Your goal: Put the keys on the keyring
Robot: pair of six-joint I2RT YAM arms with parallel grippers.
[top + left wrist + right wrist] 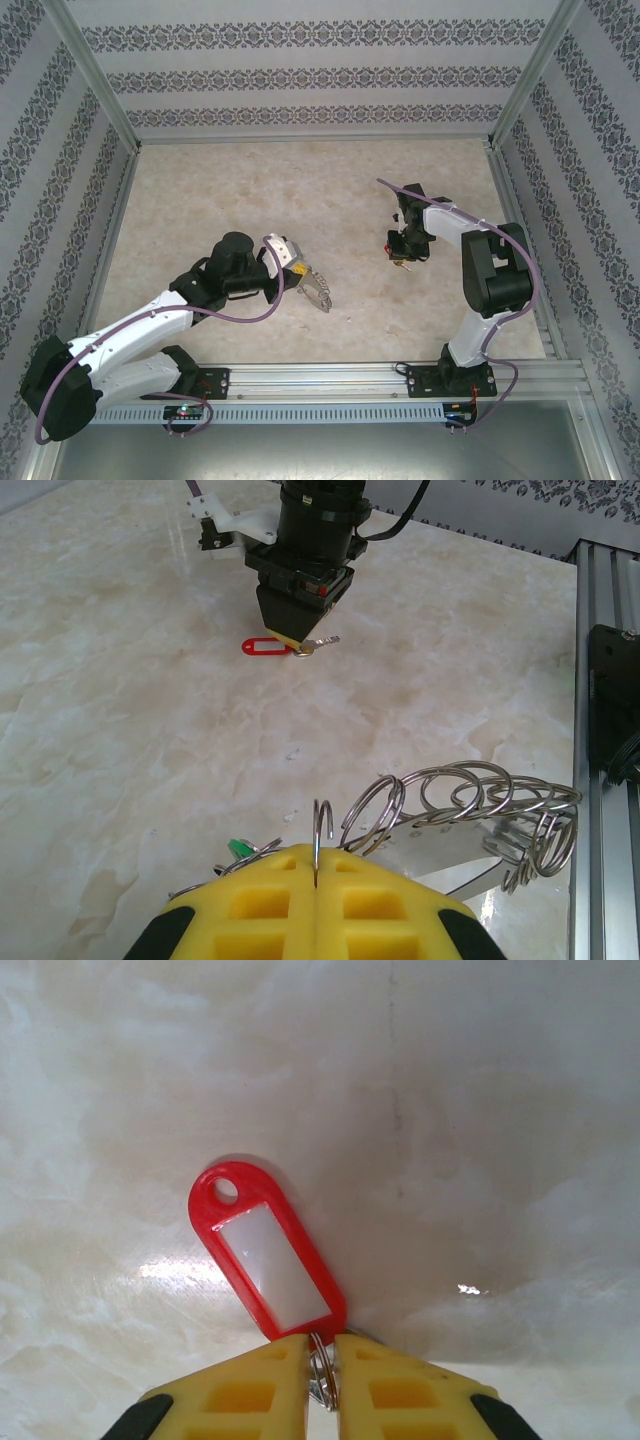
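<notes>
My left fingers, a yellow ribbed pair, are pressed flat together with no gap. One thin wire loop stands upright out of the seam between them. That loop belongs to the keyring, a thin grey metal plate hung with many overlapping silvery loops. It fans out to the right of the fingertips, high over the pale marbled surface. Just left of the pinched loop, a scrap of bright green plastic peeks out from among the loops, close against the yellow tip. The rest of that piece is hidden from me.

My right fingers, also yellow, are drawn in narrow with only a sliver between them. In that sliver sits a small silver split ring, but I am not yet holding the red key by that ring. The red key is a tiny silver metal piece joined by the ring to a long oval red plastic tag, a pale window in its middle and a hole at its far end. The tag points away from the fingers and lies low over the surface, casting a shadow right beside itself. I cannot tell whether it touches. From the left wrist, a short silver tip pokes out on the other side of the right fingers.

From above, the two pairs of fingers are well apart. The keyring is just beyond the left pair, on the side towards the right arm.
</notes>
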